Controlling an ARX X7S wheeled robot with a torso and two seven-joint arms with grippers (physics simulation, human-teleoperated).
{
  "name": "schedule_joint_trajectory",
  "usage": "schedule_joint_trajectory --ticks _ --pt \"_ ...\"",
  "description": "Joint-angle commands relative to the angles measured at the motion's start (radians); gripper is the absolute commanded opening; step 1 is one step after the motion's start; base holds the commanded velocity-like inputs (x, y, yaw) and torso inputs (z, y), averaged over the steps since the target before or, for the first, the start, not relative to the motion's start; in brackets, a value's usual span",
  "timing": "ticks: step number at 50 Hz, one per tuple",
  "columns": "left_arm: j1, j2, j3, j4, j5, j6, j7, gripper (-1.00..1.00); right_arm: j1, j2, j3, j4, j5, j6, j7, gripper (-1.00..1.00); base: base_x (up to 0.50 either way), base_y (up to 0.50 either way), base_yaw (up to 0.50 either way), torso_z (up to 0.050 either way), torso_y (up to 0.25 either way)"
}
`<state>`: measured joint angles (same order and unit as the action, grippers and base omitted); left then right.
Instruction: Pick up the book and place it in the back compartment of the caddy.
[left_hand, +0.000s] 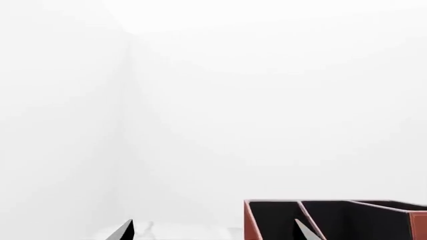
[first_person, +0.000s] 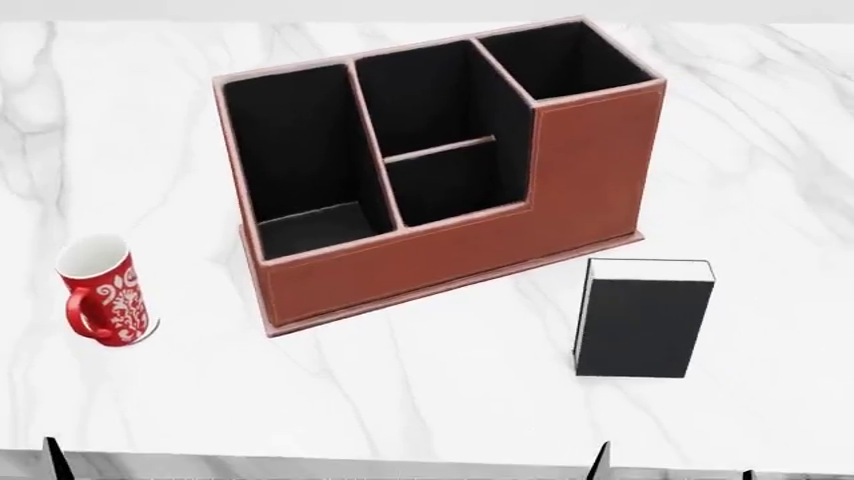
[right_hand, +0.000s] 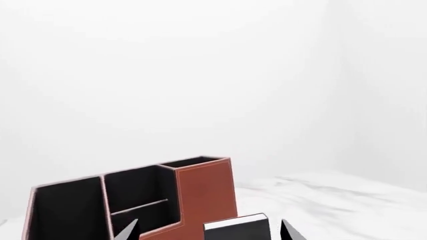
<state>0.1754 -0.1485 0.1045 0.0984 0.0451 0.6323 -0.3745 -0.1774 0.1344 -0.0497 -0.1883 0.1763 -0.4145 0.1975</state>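
— What do I have on the left wrist camera?

— Mostly white walls (left_hand: 200, 100) that meet in one pale corner. Low in the picture I see the caddy (left_hand: 252, 225), its reddish-brown wall with a pale stitched rim, and black-lined cells behind it.

— And my gripper?

— Only two dark fingertips (left_hand: 123, 231) show, set apart. One is well beside the caddy; the other overlaps the caddy's black lining. I see nothing between them.

A red mug (first_person: 107, 292) stands upright on the marble table (first_person: 400, 390).
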Motion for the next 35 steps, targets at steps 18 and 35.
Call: schedule_joint_trajectory --ticks 18,35 --pt "-0.005 -0.017 0.020 -0.006 0.005 -0.001 -0.028 1.00 0.003 0.022 -0.023 0.017 0.003 -0.035 0.020 1.00 0.05 -0.15 0.00 0.000 0.000" --pt "-0.006 -0.027 0.029 -0.004 0.000 0.000 -0.043 1.00 0.003 0.034 -0.038 0.019 0.004 -0.044 0.028 1.00 0.14 -0.14 0.00 0.000 0.000"
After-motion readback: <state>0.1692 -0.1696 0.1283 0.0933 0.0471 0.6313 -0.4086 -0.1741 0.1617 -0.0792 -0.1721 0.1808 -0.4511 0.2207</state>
